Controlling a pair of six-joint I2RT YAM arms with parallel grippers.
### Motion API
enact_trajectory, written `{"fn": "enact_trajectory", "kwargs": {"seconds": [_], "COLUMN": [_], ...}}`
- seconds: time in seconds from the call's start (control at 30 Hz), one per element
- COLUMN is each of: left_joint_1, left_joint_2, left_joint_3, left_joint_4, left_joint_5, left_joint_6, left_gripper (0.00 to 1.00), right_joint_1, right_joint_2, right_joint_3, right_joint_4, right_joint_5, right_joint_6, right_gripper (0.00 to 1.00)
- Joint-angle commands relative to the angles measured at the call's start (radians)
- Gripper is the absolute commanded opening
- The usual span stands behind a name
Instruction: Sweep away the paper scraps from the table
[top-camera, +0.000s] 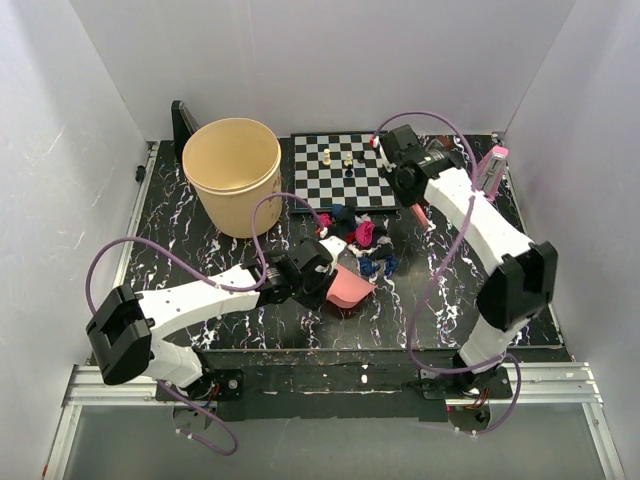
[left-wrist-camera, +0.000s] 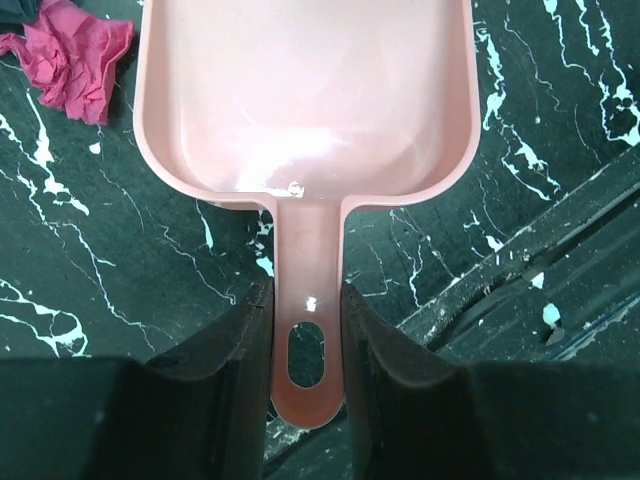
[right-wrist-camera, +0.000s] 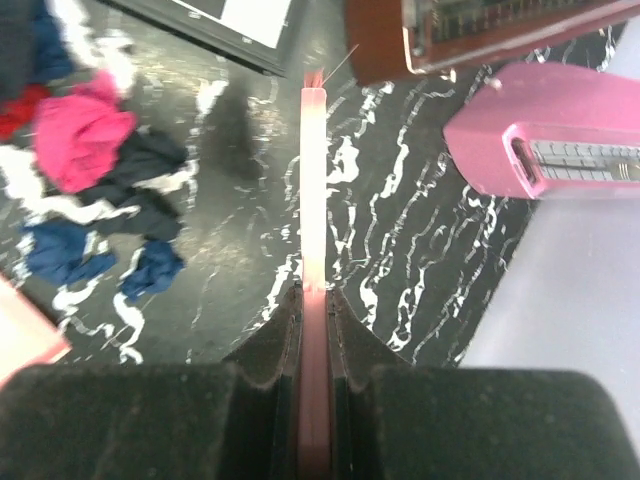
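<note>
At the middle of the black, white-veined marble-look table (top-camera: 400, 300), just on the near side of the checkered chessboard (top-camera: 320, 185), the heap of small crumpled paper scraps in magenta, dark blue, red and white (top-camera: 362, 243) lies between two tools. The left gripper (left-wrist-camera: 305, 300) is clamped on the handle of a pink plastic scoop-shaped dustpan (left-wrist-camera: 305, 110), whose mouth faces the heap at close range. The right gripper (right-wrist-camera: 313, 300) pinches a thin pink strip (right-wrist-camera: 313, 180), seen edge-on with its long axis pointing away from the fingers. The scraps sit to its left, so I judge the sweep must run leftward and nearward into the dustpan.
</note>
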Motion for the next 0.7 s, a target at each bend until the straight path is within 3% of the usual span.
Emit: {"fn": "enact_trajectory", "kwargs": {"seconds": [0.0,0.3,0.67], "left_joint_1": [-0.012,-0.029,-0.033], "left_joint_2": [0.035,0.081,0.081], "left_joint_3": [0.010,-0.001,-0.018], "left_joint_4": [0.049,0.075,0.104], "left_joint_5": [-0.049,-0.079,-0.104], "left_joint_6": [0.019,0.026,0.036], "left_gripper": [0.00,0.00,0.00], "right_joint_1": [-0.015,0.074,0.218], "right_joint_2": [0.167,0.157,-0.035], "right_joint_3": [0.058,-0.056,-0.166], "right_joint_4": [-0.101,-0.057,-0.009], "right_joint_5": [0.128,-0.036,-0.444], "right_joint_6": [0.035,0.029,0.016], "right_gripper": [0.01,0.01,0.01]}}
